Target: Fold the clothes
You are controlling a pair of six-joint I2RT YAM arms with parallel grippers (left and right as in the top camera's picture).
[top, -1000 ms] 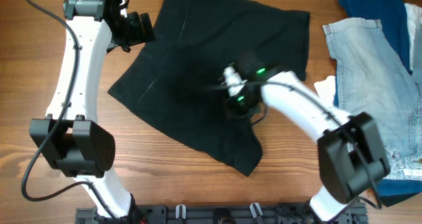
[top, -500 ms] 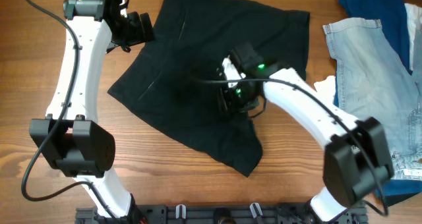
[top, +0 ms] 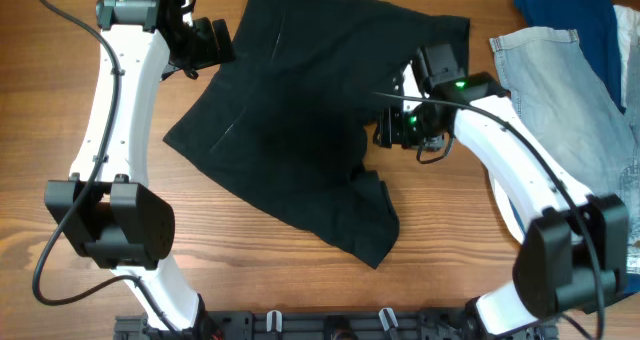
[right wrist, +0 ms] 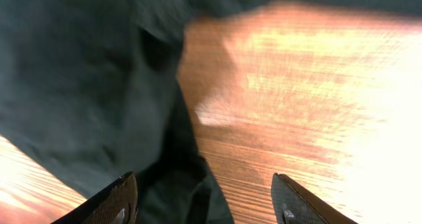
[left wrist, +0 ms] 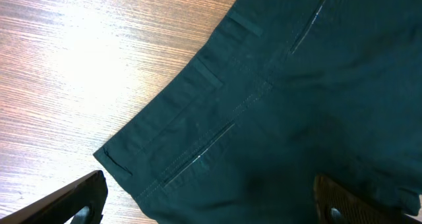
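Right tool stands with jaws apart and empty over the edge of the plain black soft-fabric shorts — spread rumpled on the brown wooden counter — while the left tool, jaws wide and empty too, hovers just beside their upper left edge.

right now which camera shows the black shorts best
Overhead: it takes in nearly the whole black shorts, waistband and both legs. The left wrist view shows only a waistband corner with belt loops; the right wrist view is blurred and catches a fabric edge.
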